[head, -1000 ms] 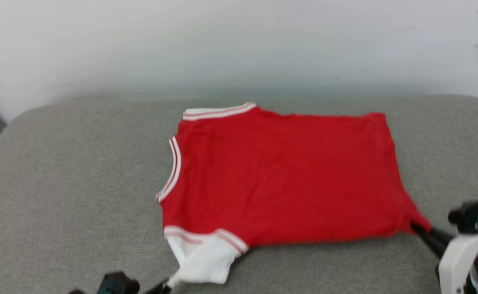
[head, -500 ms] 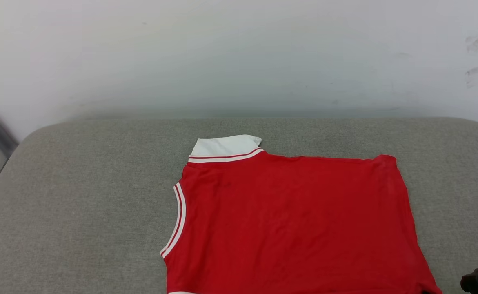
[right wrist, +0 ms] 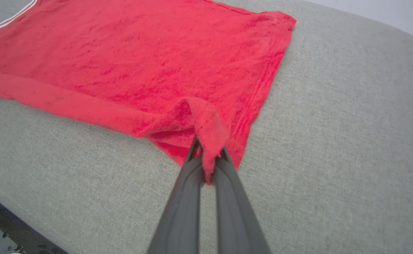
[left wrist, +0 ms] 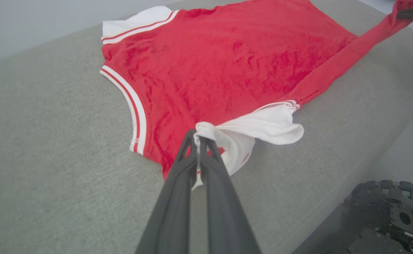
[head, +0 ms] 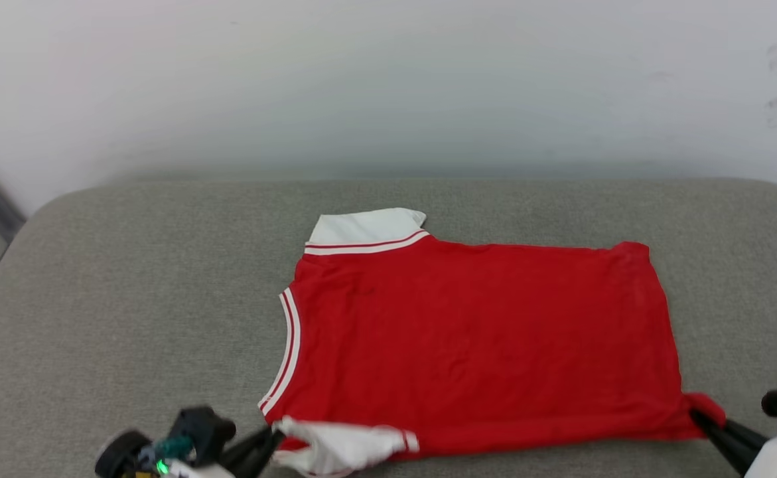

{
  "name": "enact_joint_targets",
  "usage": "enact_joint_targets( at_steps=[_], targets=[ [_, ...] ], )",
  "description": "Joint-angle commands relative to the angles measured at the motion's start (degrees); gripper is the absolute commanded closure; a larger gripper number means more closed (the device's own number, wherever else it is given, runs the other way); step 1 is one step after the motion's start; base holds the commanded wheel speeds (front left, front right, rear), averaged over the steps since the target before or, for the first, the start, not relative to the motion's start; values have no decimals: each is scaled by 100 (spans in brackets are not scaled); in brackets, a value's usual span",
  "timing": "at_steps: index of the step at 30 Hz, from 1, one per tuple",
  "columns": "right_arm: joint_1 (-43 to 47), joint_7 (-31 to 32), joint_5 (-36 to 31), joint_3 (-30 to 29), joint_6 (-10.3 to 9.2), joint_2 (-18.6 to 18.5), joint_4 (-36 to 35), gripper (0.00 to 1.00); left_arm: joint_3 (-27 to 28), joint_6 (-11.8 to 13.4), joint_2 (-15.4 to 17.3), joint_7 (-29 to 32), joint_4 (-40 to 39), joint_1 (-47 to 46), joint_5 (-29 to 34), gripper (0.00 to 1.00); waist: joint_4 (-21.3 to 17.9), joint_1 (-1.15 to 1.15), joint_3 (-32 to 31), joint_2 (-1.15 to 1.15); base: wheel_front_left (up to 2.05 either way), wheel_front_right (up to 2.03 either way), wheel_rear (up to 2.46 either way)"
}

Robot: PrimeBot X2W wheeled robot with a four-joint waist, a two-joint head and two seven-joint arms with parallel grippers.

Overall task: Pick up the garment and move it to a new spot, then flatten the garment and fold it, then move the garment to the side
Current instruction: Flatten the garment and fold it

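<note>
The left gripper's [left wrist: 196, 135] jaws were closed hard on a bunch of white cloth from the near sleeve [left wrist: 262, 125], with the fabric pinched right at the fingertips. The right gripper's [right wrist: 208, 148] jaws were likewise clamped on the red hem corner [right wrist: 206, 120], a fold of cloth draped over and between the tips.

The two pinches sat at opposite ends of the red jersey's [head: 474, 338] near edge. That edge was drawn up between them into a long rolled ridge, slightly off the surface. Holding both ends at once probably kept the thin fabric taut, so that the edge could be pulled or carried over as one line rather than sagging in the middle.

Beyond the ridge, the body of the jersey lay spread and mostly smooth on the grey cushion [head: 129, 299], with a plain red face up and no lettering showing. Its striped neckline trim [head: 290, 352] faced the robot's left. The far sleeve [head: 368, 229] lay flat, poking out at the back edge toward the pale wall [head: 388, 79]. With the shirt already laid out, the grip looked suited to smoothing it or starting a fold, though which one could not be told.
</note>
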Motion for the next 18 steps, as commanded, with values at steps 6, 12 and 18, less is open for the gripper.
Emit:
enact_joint_targets(
  at_steps=[6, 12, 18],
  targets=[
    [-411, 245, -78, -406, -4, 170, -225, 100, 229, -241, -176, 125, 387, -856, 195, 100, -213, 0, 387, 0, 0, 0, 0],
    [-869, 414, -91, -556, -4, 344, -221, 100, 398, -583, -371, 214, 913, -1544, 218, 100, -319, 0, 871, 0, 0, 0, 0],
    [-1570, 596, -35, -374, -4, 464, 66, 100, 460, -977, -539, 315, 1815, -2344, 424, 100, -367, 0, 1436, 0, 0, 0, 0]
  ],
)
